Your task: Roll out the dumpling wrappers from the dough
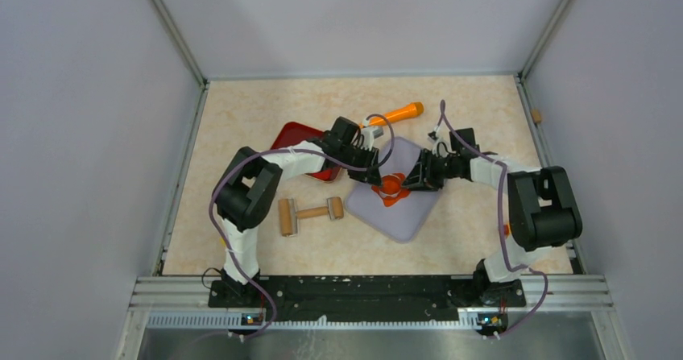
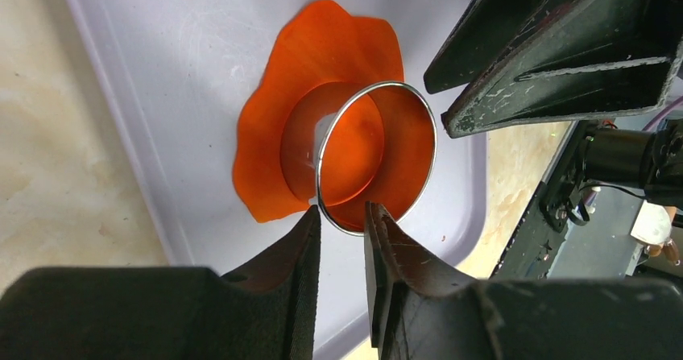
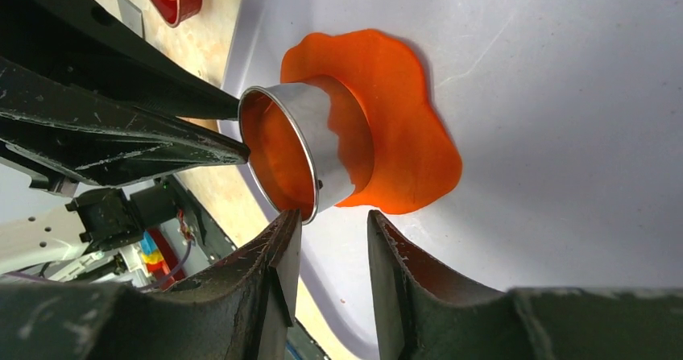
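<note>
Cutting a wrapper (image 2: 354,146) from the dough (image 2: 262,159) on the board (image 1: 407,215), centre of the top view. The cutter (image 3: 338,134) is flanked by the left tool (image 2: 341,213), nearly together at its rim, grip not determinable, and the right tool (image 3: 334,215), held apart beside it. Even downward pressure should be applied, the cutter kept level, then lifted straight.

Top looks down — opposed close wrist views share the dough (image 2: 266,155).
</note>
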Motion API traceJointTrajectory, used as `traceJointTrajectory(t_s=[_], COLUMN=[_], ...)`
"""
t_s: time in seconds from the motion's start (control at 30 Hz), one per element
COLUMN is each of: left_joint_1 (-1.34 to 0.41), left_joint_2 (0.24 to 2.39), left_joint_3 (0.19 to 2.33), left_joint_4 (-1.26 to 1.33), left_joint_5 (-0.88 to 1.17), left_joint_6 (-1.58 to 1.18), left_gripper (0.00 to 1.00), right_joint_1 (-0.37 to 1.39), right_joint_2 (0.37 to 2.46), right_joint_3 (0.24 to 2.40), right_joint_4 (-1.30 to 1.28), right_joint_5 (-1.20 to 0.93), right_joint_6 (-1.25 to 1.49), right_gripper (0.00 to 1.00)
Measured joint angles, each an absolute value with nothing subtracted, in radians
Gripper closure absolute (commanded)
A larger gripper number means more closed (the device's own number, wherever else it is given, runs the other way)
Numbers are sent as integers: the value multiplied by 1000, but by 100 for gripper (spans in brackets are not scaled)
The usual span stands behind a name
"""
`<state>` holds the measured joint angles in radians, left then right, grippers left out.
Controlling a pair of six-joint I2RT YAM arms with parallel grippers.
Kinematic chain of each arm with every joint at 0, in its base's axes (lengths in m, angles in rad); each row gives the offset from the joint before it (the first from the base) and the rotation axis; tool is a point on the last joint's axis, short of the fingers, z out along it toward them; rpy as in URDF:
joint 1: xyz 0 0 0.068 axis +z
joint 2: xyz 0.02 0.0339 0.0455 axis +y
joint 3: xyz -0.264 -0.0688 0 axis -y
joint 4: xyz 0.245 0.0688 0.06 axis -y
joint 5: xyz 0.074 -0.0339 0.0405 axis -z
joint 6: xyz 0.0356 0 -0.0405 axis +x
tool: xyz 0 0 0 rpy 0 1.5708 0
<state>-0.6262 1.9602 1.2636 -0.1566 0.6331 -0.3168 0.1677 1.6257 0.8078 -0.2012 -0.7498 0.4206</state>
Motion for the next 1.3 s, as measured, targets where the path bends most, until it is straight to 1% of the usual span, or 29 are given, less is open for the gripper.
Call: traceJointTrajectory(t_s=[0.2, 0.4, 0.47, 0.57, 0.6, 0.9, 1.3], left_joint_1=[-626, -625, -623, -620, -618, -611, -606], left_joint_2=[1978, 1985, 1986, 1987, 1988, 2006, 2021], left_joint_3=[1272, 1272, 1272, 1274, 1276, 1295, 1297], left_joint_4=[-157, -155, -153, -151, -150, -150, -136], left_joint_5=[636, 639, 640, 640, 640, 666, 694], left_joint_6=[-316, -316, -318, -320, -320, -307, -261], left_gripper=[75, 82, 87, 99, 100, 100, 100], right_joint_1=[168, 168, 168, 170, 171, 176, 181], right_joint_2=[1651, 1662, 1665, 1670, 1674, 1681, 1681], right_joint_3=[808, 808, 808, 816, 821, 840, 847], right_joint_4=[-201, -197, -197, -201, -204, -244, -258], right_joint_5=[-750, -759, -760, -759, -758, -727, -701], right_joint_6=[421, 421, 422, 422, 423, 419, 404], right_gripper=[66, 67, 69, 72, 73, 80, 81])
